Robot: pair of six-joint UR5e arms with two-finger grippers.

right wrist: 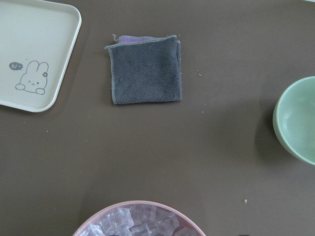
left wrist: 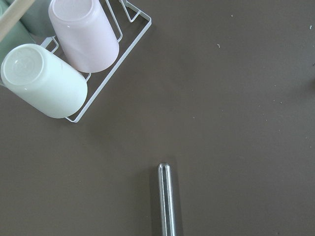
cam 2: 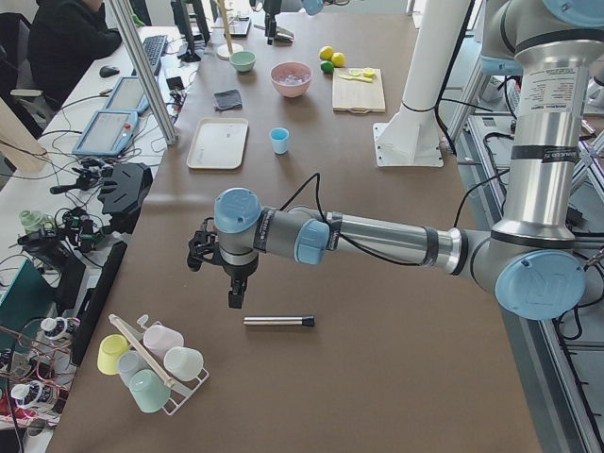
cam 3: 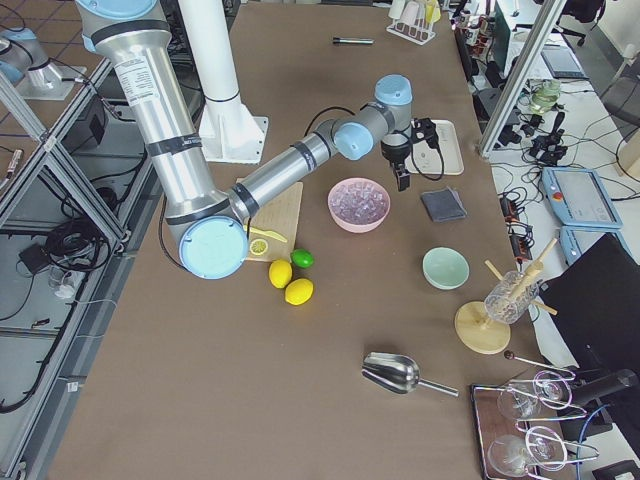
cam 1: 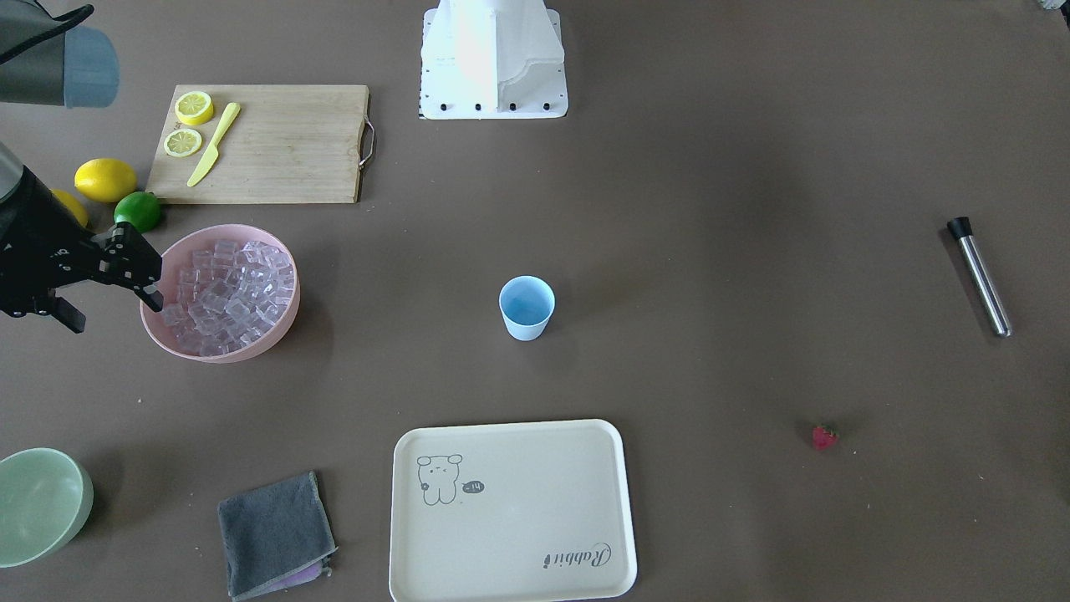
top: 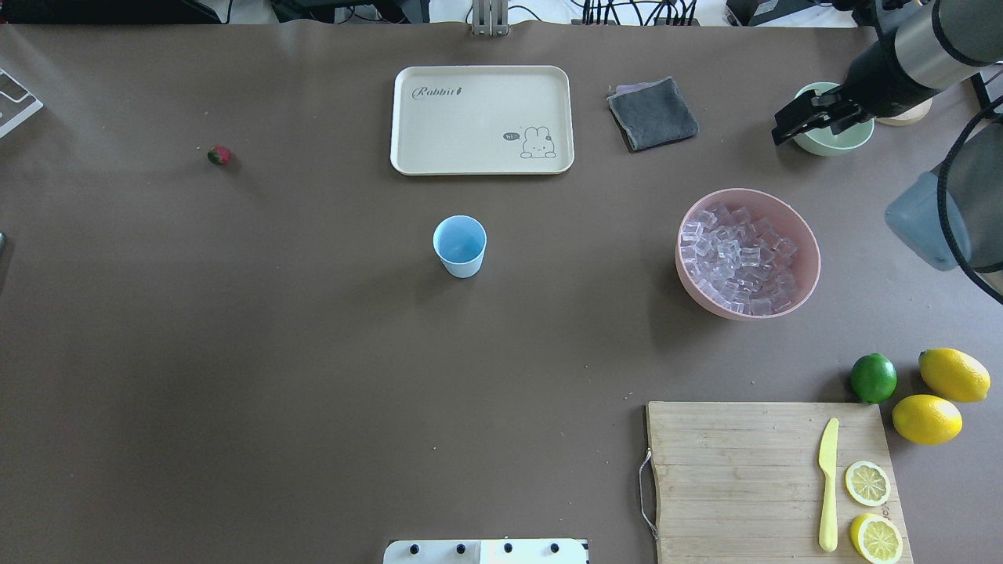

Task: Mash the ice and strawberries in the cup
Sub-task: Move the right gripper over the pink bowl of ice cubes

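Observation:
The light-blue cup (cam 1: 527, 308) stands upright and empty mid-table, also in the overhead view (top: 460, 245). Several ice cubes (cam 1: 230, 293) fill the pink bowl (top: 811, 258). The small red strawberry (cam 1: 824, 436) lies alone on the table (top: 219, 155). My right gripper (cam 1: 115, 313) is open and empty, hovering beside the pink bowl on the side toward the pale green bowl (top: 834, 141). My left gripper (cam 2: 232, 288) shows only in the exterior left view, above a steel muddler (cam 2: 278, 321); I cannot tell whether it is open or shut.
A cream tray (cam 1: 510, 510) and a grey cloth (cam 1: 274, 533) lie at the far side from the robot. A cutting board (cam 1: 276, 142) holds lemon slices and a yellow knife (cam 1: 214, 144). Two lemons and a lime (top: 873, 377) sit beside it. A cup rack (left wrist: 74, 64) lies near the muddler (left wrist: 166, 201).

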